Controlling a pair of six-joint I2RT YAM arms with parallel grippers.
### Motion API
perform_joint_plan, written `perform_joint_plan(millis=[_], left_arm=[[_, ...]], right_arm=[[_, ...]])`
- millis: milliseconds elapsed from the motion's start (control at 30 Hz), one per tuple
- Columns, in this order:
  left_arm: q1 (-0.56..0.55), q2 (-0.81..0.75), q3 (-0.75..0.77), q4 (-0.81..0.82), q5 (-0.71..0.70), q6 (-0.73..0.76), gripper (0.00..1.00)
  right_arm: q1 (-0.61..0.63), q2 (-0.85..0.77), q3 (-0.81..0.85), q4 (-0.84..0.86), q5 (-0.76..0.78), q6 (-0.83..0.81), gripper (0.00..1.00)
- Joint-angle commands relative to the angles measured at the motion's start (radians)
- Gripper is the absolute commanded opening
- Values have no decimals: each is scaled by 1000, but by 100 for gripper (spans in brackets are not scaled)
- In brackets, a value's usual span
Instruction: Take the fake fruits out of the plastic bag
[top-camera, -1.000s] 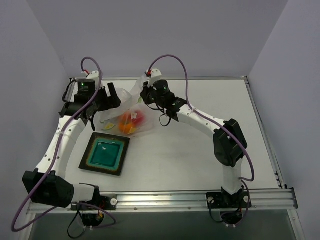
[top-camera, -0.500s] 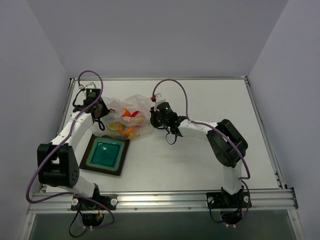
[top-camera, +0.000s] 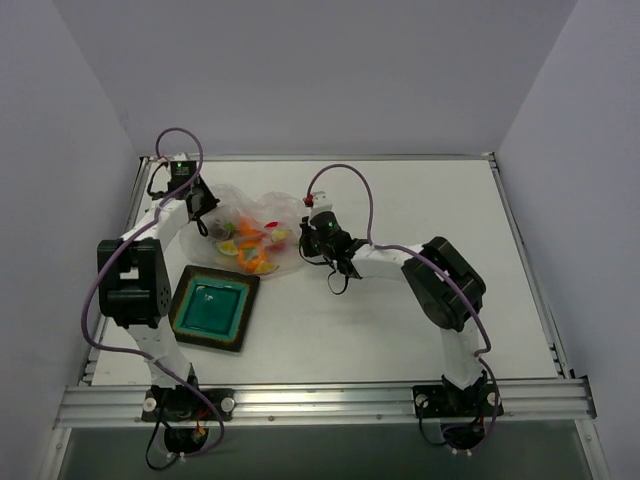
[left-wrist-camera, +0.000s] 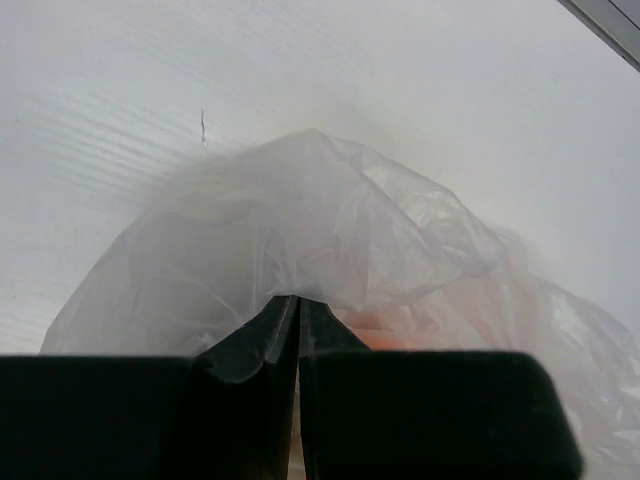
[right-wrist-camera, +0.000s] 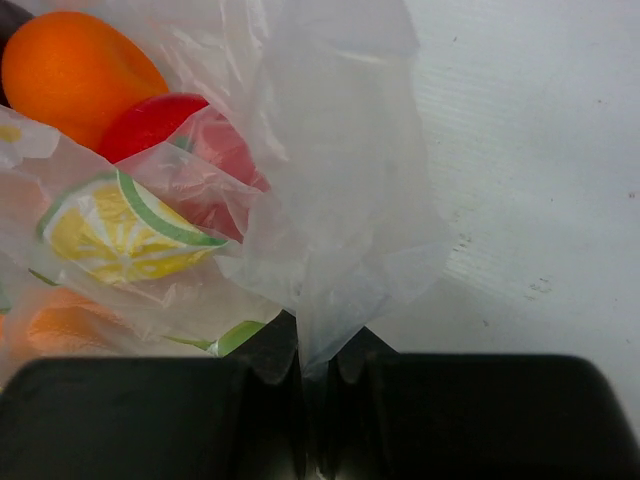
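Left gripper (left-wrist-camera: 298, 303) is pressed together on a fold of the large clear wrinkly plastic bag (top-camera: 250, 200), which lies at the back left of the white table (top-camera: 400, 320). The right gripper (right-wrist-camera: 318, 352) pinches the film at its opposite edge. Small glossy orange and red fake fruits (right-wrist-camera: 70, 72) sit inside the bag.

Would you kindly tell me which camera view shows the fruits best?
The right wrist view: an orange fruit and a red fruit sit large and sharp in the bag. The top view shows all the fruits, but tiny. The left wrist view gives only an orange blur behind the film.
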Motion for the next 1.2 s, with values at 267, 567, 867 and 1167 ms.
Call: perform_joint_plan(millis=[267,567,867,1167], left_arm=[[62,86,46,212,189,-32,2],[-20,51,271,140,196,-28,2],[-5,126,167,292,284,-63,2],[29,-137,110,83,189,-30,84]], right_arm=[[65,55,-41,89,118,95,0],[59,-143,-29,-6,204,83,1],[62,-59,-170,147,166,173,2],[54,-92,-103,100,158,119,4]])
